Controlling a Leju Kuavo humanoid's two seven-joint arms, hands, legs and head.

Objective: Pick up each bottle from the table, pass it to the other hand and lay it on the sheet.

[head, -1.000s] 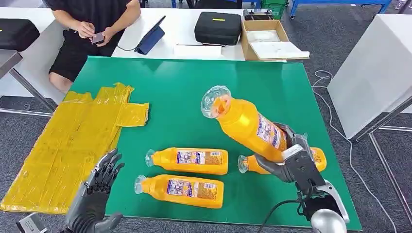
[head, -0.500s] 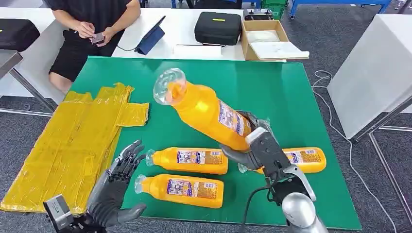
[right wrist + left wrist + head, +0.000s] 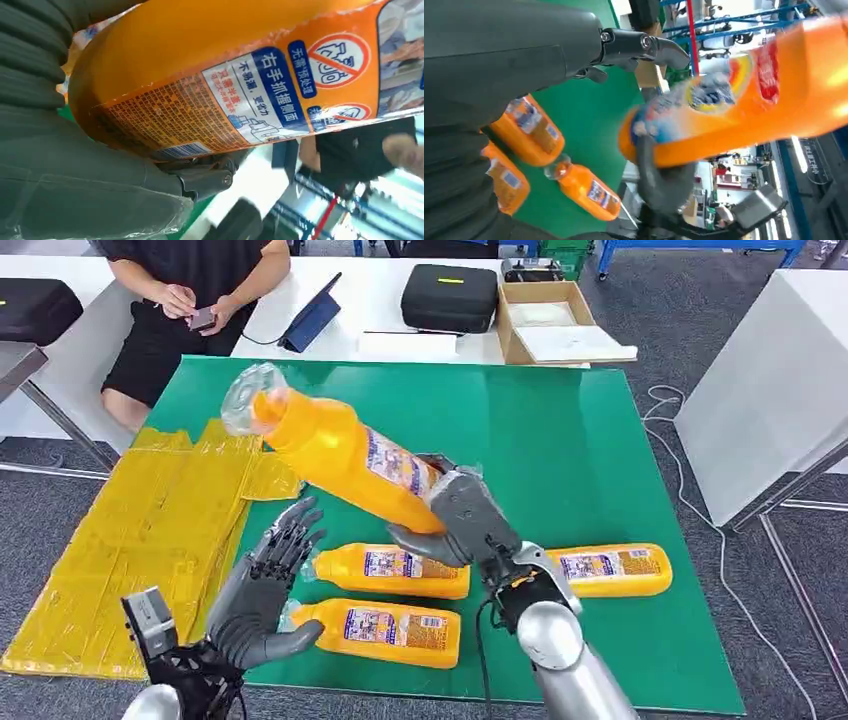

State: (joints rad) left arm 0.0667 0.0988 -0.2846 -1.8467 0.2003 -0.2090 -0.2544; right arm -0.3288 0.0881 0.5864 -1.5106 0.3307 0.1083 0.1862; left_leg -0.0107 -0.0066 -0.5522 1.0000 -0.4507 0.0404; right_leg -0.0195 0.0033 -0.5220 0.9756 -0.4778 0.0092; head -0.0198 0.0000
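Green tabletop [image 3: 600, 440] ran under both arms, with a yellow sheet [image 3: 130, 540] spread off its edge just beyond the left hand [image 3: 262, 590]. That left hand was raised, fingers [image 3: 290, 535] spread apart and holding nothing, palm turned toward the bottle [image 3: 340, 455] in the air. And the right hand [image 3: 462, 520] had it: wrapped tight around the base end of the bottle, which tilted up and away from it, clear cap [image 3: 245, 398] highest, out above the far edge of the sheet. Bottle and left hand were near each other but not touching. Under the right hand lay three more bottles flat on the green: one [image 3: 395, 570] just below it, another [image 3: 375, 630] close beside the left hand's thumb, the third [image 3: 608, 570] out past the right wrist. Beyond the table a person [image 3: 190, 300] sat, holding a phone [image 3: 200, 318].
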